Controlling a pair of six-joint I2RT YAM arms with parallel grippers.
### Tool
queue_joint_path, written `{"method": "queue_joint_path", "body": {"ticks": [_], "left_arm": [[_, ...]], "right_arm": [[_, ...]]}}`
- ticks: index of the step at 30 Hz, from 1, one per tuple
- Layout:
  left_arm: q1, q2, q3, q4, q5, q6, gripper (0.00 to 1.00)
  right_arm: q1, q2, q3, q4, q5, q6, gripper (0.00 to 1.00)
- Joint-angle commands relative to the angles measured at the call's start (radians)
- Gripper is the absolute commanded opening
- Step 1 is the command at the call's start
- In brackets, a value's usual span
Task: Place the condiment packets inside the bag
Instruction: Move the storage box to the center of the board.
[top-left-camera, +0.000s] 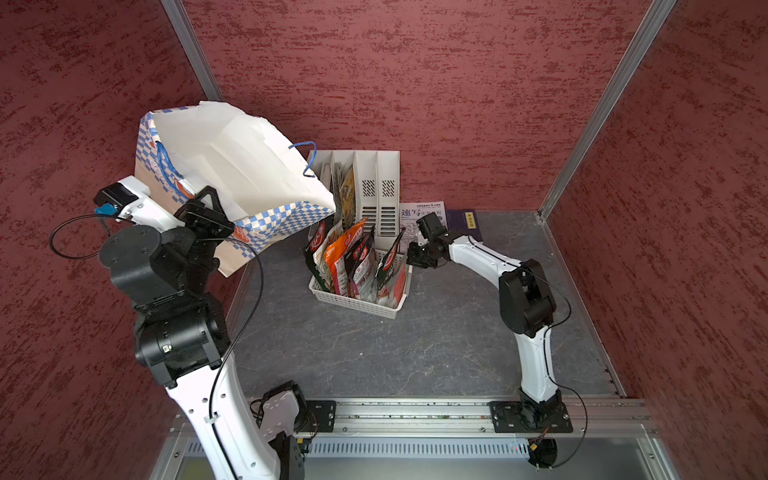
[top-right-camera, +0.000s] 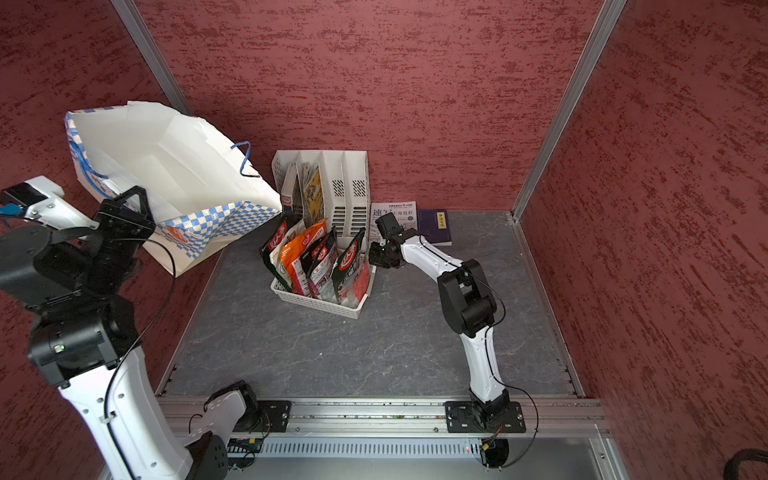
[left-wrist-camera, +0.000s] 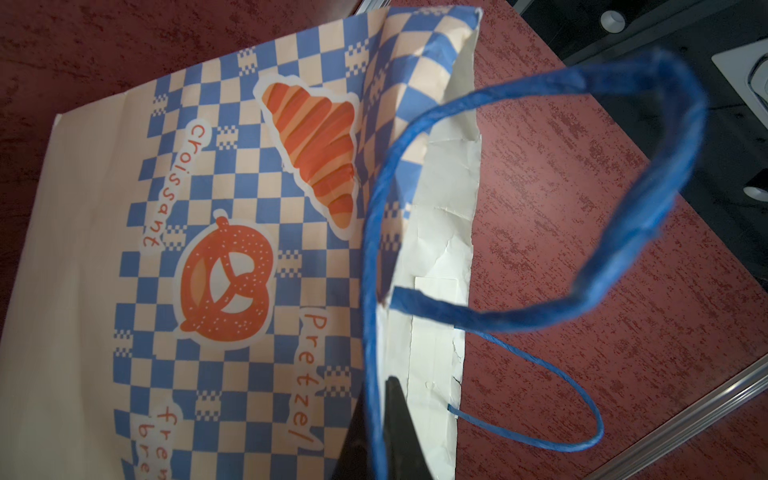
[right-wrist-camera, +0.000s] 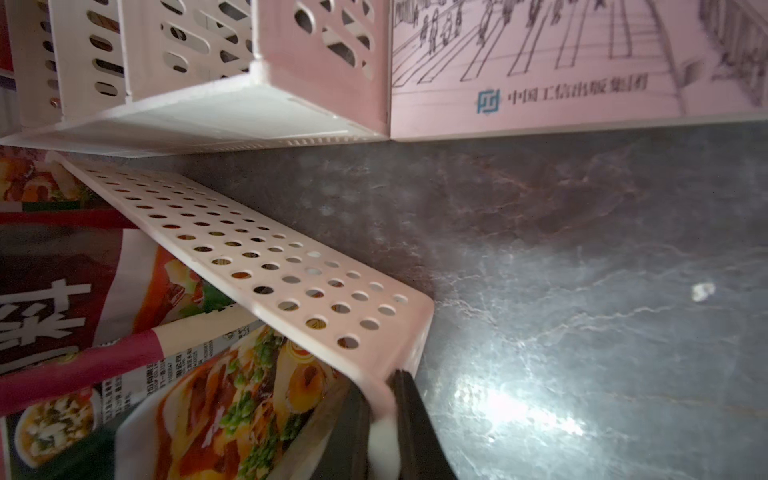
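Nearest, at 9 o'clock of the table (top-left-camera: 374, 353), the left gripper (left-wrist-camera: 376, 415) is pinched tight on the rim of the bag (top-left-camera: 232, 162) beside a blue cord handle (left-wrist-camera: 540, 320), holding it tilted with its white inside open toward the middle. Mid-table, the condiment packets (top-left-camera: 345, 257) stand upright in a white basket (top-left-camera: 353, 297). At the basket's 3 o'clock, the right gripper (right-wrist-camera: 382, 399) is clamped on its wall. Beyond, at 12 o'clock, stands a file holder (top-left-camera: 374, 187), with two books (top-left-camera: 419, 212) at its 3 o'clock.

basket (top-left-camera: 353, 300): central | file holder (top-left-camera: 392, 166): behind | white book (top-left-camera: 415, 212): flat | dark book (top-left-camera: 467, 224): seemingly flat
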Motion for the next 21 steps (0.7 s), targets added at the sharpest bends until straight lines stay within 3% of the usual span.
{"method": "queue_joint_path", "body": {"ticks": [1,6,10,16,21], "left_arm": [[-0.009,-0.007,0.022,0.006,-0.011,0.028,0.0],[-0.016,-0.003,0.006,0.008,0.003,0.02,0.0],[-0.028,-0.009,-0.028,0.016,0.024,0.007,0.0],[-0.057,-0.006,-0.122,0.046,0.124,-0.055,0.0],[-0.133,0.011,-0.238,0.09,0.304,-0.136,0.0]], "right_arm": [[-0.025,-0.111,-0.098,-0.088,0.054,-0.09,0.0],[-0.135,-0.294,-0.293,-0.118,0.054,-0.165,0.0],[-0.287,-0.407,-0.399,-0.178,0.041,-0.272,0.0],[-0.47,-0.463,-0.413,-0.272,0.144,-0.404,0.0],[-0.592,-0.399,-0.321,-0.239,0.174,-0.446,0.03]]}}
